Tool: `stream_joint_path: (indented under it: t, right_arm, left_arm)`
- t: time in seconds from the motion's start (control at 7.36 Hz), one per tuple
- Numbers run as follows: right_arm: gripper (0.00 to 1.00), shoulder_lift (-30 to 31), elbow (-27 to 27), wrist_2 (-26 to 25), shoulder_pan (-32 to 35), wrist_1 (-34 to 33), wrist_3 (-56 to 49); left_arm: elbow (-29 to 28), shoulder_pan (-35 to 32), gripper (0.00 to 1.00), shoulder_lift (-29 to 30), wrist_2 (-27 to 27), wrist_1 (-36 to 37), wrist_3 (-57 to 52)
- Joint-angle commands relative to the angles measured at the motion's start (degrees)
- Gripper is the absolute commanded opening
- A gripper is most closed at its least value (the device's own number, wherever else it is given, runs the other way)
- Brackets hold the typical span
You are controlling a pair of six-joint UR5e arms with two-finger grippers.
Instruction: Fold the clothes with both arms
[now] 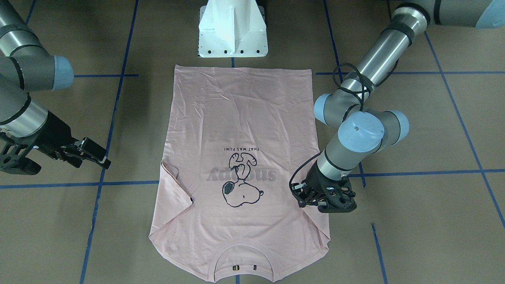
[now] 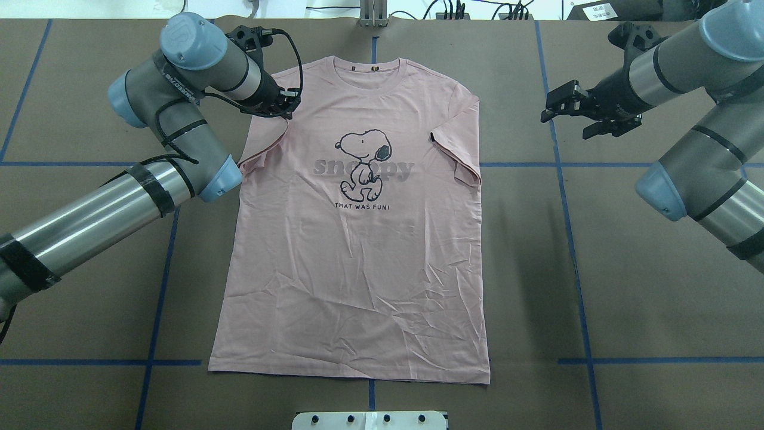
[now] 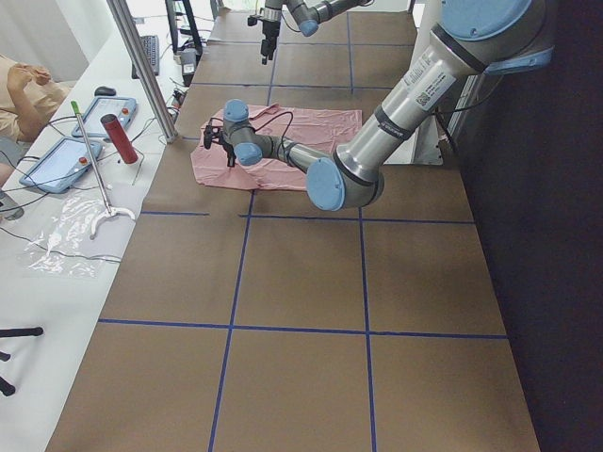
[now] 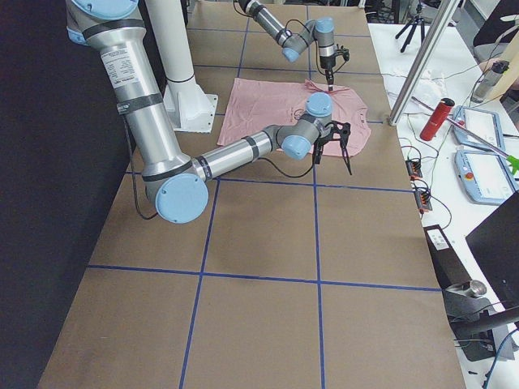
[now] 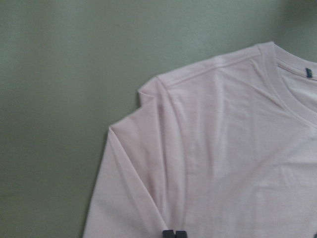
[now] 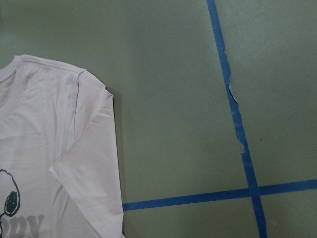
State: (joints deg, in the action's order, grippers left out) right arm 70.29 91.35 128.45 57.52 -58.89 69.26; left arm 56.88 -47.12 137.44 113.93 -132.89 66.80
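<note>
T-shirt (image 2: pixel 358 251), pink, lies flat and print-up at mid-table (image 2: pixel 627 298), with both sleeves turned inward. Left gripper (image 2: pixel 290 106) is at its left shoulder, fingertips closed together; hold on fabric cannot be determined. Right gripper (image 2: pixel 552 106) is parted and empty, clear of the right sleeve.

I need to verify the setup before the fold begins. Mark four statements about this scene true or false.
1. The T-shirt lies print side up. True.
2. The right hand is over the print. False: it is off the shirt, above the bare table beside the sleeve.
3. The left hand is at the shirt's shoulder, near the collar end. True.
4. The collar is the end nearest the white base. False: the hem is nearest the base, and the collar is at the far end.
</note>
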Motion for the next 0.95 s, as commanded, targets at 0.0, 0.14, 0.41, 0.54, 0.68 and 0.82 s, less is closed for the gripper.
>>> stream_joint_path:
  t: [0.0,0.14,0.41,0.54,0.68,0.82]
  right_arm:
    - [1.0,-0.32,-0.29,-0.04,-0.21,-0.09,0.0]
    - [1.0,-0.5,-0.3,-0.04,-0.22,0.0,0.08]
    - [1.0,-0.68,0.05,-0.22,-0.39,0.0,0.43]
    - [1.0,-0.68,0.4,-1.35,-0.65,0.0,0.96]
    - [1.0,-0.76,0.75,-1.97,-1.0,0.0,1.22]
    - [1.0,-1.11,0.58,-2.06,-1.35,-0.09,1.23]
  left_arm:
    - [-5.35,0.19,0.0,2.12,-2.38,-4.2,0.27]
    - [-5.64,0.19,0.0,2.22,-2.66,-4.57,0.27]
    - [-4.25,-0.07,0.64,1.61,-2.4,-7.53,0.79]
    - [-0.41,-0.08,0.67,-0.83,-2.22,-8.43,2.36]
    - [1.63,-0.08,0.69,-1.99,-2.22,-8.53,2.55]
    - [3.48,0.01,0.69,-2.43,-2.13,-8.53,4.12]
